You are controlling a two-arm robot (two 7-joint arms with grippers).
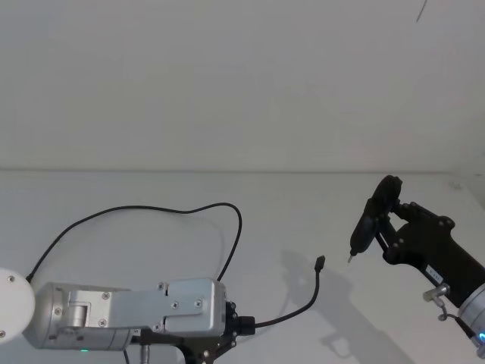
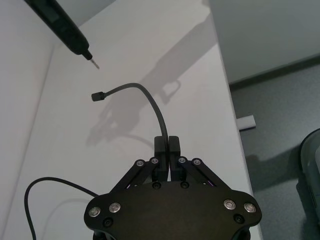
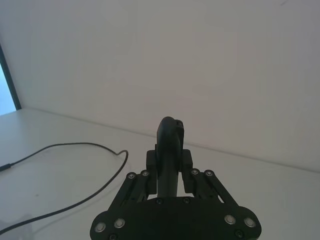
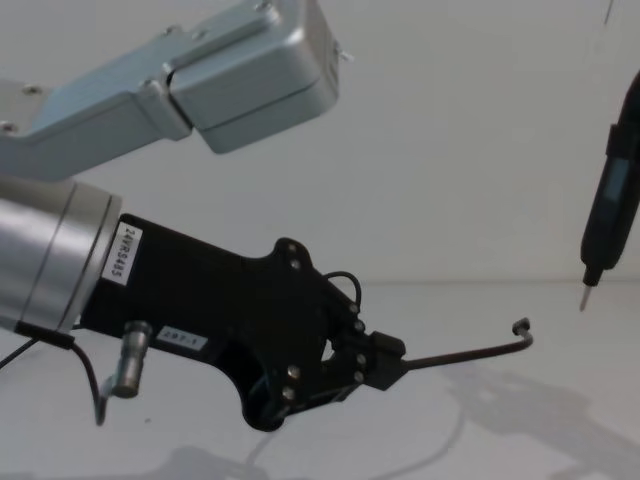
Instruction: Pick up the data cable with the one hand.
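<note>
Black data cable point(image 1: 241, 221) is pinched a short way behind its connector plug point(image 1: 320, 262) by the left gripper point(image 2: 167, 145), whose two fingers are pressed together on it at the near left, raised off the white table point(image 1: 114, 197). The short free end curves forward and up, plug in the air, while the long remainder loops back across the table to the left. On the right, apart from the plug, the right gripper point(image 1: 385, 220) clamps a slim black tool point(image 4: 606, 205) with its pale tip pointing down.
</note>
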